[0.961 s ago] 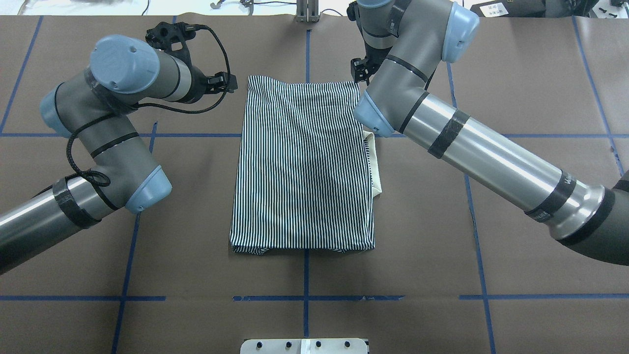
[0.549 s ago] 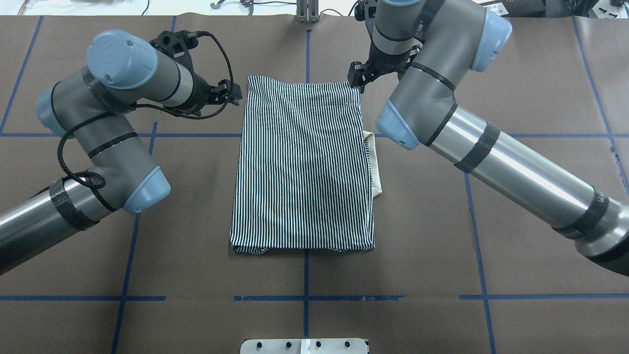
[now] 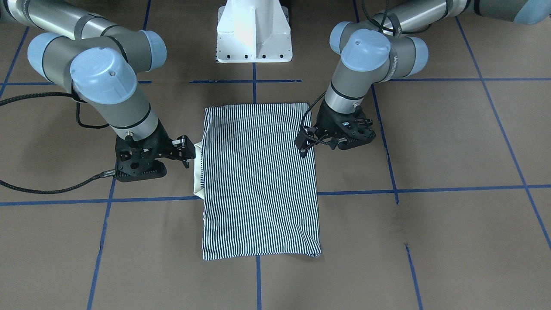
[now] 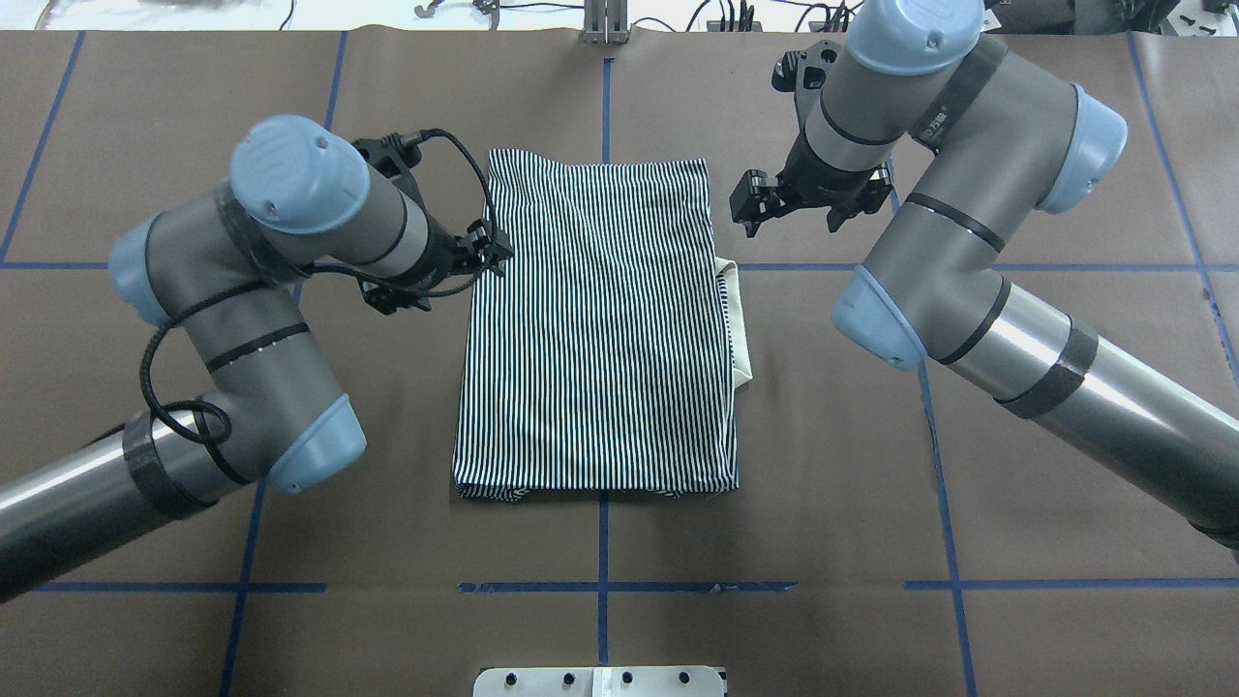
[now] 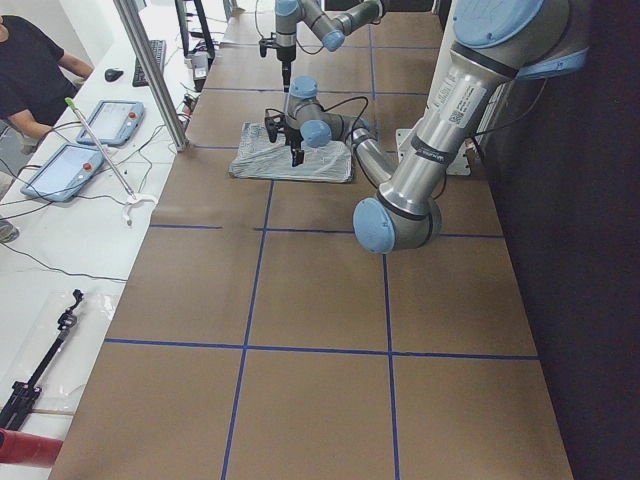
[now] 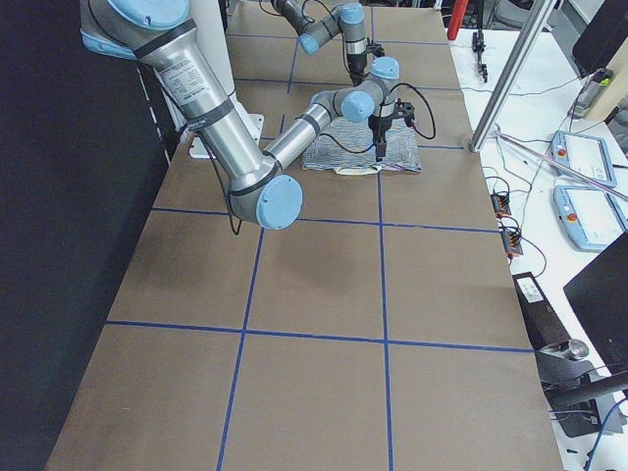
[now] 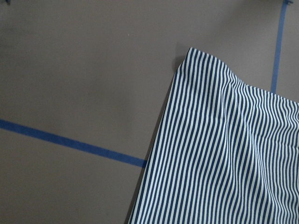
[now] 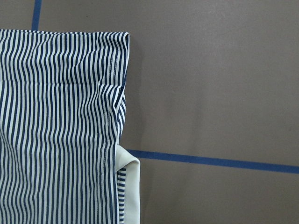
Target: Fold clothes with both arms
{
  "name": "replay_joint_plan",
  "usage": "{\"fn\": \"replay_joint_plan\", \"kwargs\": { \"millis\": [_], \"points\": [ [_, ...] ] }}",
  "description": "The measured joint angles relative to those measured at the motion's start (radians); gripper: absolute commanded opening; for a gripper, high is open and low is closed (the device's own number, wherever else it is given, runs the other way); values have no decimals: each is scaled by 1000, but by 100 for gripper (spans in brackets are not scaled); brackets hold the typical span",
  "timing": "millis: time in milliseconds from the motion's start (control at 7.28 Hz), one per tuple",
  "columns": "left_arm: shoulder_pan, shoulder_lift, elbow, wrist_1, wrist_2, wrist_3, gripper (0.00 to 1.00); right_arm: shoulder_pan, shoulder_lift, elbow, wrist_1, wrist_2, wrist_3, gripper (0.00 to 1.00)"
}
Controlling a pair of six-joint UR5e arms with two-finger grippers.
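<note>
Shirt (image 4: 600,319) folded flat | left gripper (image 4: 491,250) open, empty | right gripper (image 4: 747,208) open, empty | blue tape (image 4: 602,542) beneath

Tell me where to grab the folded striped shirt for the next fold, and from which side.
Probably the two near corners of the shirt, one per gripper: left gripper coming in from the left edge, right gripper from the right. It lies flat as a long rectangle, and the collar pokes out only midway along the right edge.
</note>
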Motion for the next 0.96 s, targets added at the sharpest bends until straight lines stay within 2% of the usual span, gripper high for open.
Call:
{"fn": "replay_joint_plan", "kwargs": {
  "millis": [275,412,686,961],
  "points": [
    [136,16,-46,69,66,-189,100,-22,-13,49,2,1,83,100],
    [195,45,-102,112,89,-252,100,-30,-16,73,2,-1,101,100],
    [247,103,-177,160,105,-311,100,-43,-27,99,1,-6,112,100],
    [268,126,-175,167,121,-334,100,-49,-32,103,2,-12,114,100]
  ]
}}
